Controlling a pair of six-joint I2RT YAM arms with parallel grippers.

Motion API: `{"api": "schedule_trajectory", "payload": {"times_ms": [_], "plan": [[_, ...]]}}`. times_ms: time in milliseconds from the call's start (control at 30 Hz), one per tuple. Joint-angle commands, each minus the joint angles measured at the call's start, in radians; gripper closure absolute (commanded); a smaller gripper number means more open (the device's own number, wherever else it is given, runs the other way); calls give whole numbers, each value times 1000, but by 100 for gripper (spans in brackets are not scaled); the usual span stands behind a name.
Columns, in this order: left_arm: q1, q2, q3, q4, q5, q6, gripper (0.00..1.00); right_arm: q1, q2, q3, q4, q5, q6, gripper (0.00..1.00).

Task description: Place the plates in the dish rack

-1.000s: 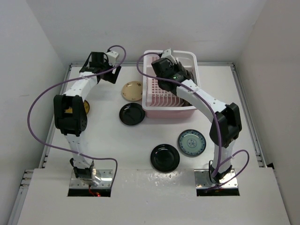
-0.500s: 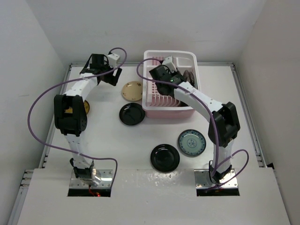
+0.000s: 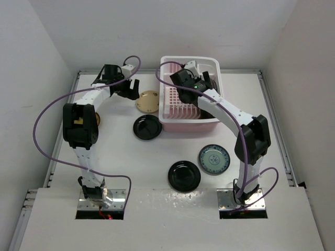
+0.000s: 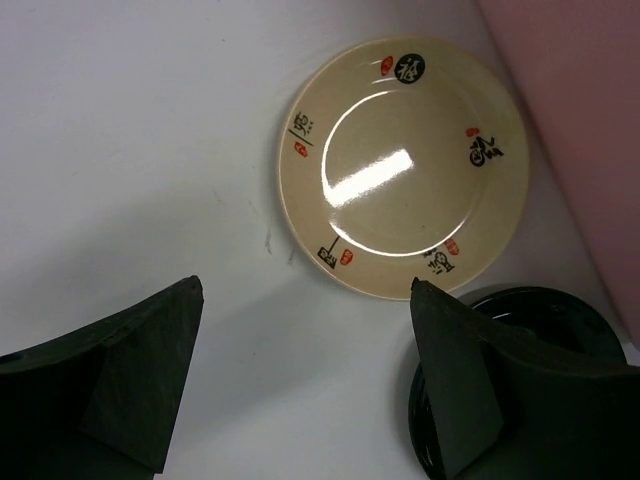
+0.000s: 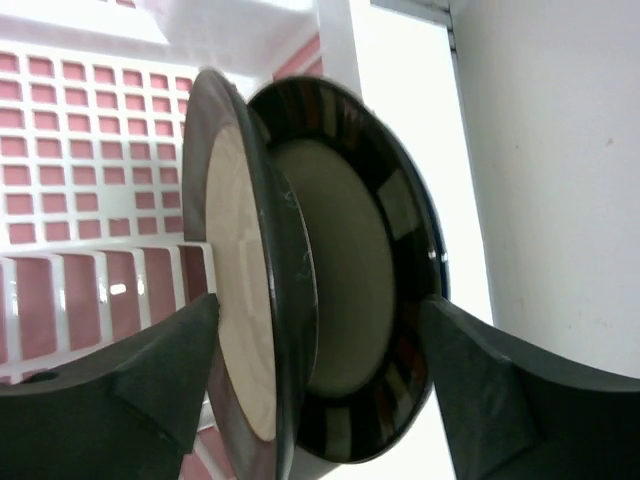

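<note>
The pale pink dish rack (image 3: 189, 121) stands at the back centre. Inside it my right gripper (image 3: 201, 82) (image 5: 318, 300) is open, its fingers straddling two plates that stand on edge: a cream-faced dark-rimmed plate (image 5: 235, 250) and a white-and-dark patterned plate (image 5: 360, 250). My left gripper (image 3: 129, 89) (image 4: 305, 290) is open and holds nothing, hovering just left of the tan plate (image 3: 147, 101) (image 4: 405, 165). A glossy black plate (image 3: 147, 127) (image 4: 545, 315) lies in front of the tan one. Another black plate (image 3: 184, 175) and a teal patterned plate (image 3: 214, 159) lie nearer the arm bases.
A yellow dark-rimmed plate (image 3: 97, 120) shows partly under the left arm. The rack's pink wall (image 4: 580, 100) runs beside the tan plate. Purple cables loop off both arms. White walls enclose the table on three sides.
My right gripper has opened and let go of the plate, which now stands in the rack. My left gripper has shifted a little right, toward the tan plate.
</note>
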State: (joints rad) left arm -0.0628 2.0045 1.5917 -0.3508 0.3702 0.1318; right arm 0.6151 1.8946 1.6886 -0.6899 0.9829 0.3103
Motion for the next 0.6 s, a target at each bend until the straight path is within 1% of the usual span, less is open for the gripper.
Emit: {"api": "schedule_trajectory", "payload": {"times_ms": [0,100,133,167,200,267,300,333,367,500,567], "plan": [[15,-1,7,7,70,-11,12,-6,-92,46,59,-15,-71,18],[15,-13,-4,-29,70,43,15,-6,-127,26,90,-82,-88,8],[15,-26,-4,-46,97,69,18,-8,-135,23,98,-108,-88,5],[15,-26,-15,-68,125,109,20,-5,-152,22,102,-119,-92,3],[15,-38,-15,-132,159,221,20,-6,-154,13,107,-165,-91,2],[-3,-47,-48,-186,180,299,20,-14,-178,-1,118,-188,-91,2],[-14,-47,-62,-197,159,310,20,-23,-178,-18,124,-217,-86,2],[-29,-47,-84,-197,121,310,20,-28,-183,-41,124,-236,-79,4],[-29,-47,-84,-206,112,296,20,-35,-183,-52,124,-236,-76,4],[-29,-90,-122,-206,121,281,21,-40,-195,-46,89,-268,-50,5],[-29,-113,-144,-206,131,290,21,-37,-235,-59,96,-276,-45,5]]}}
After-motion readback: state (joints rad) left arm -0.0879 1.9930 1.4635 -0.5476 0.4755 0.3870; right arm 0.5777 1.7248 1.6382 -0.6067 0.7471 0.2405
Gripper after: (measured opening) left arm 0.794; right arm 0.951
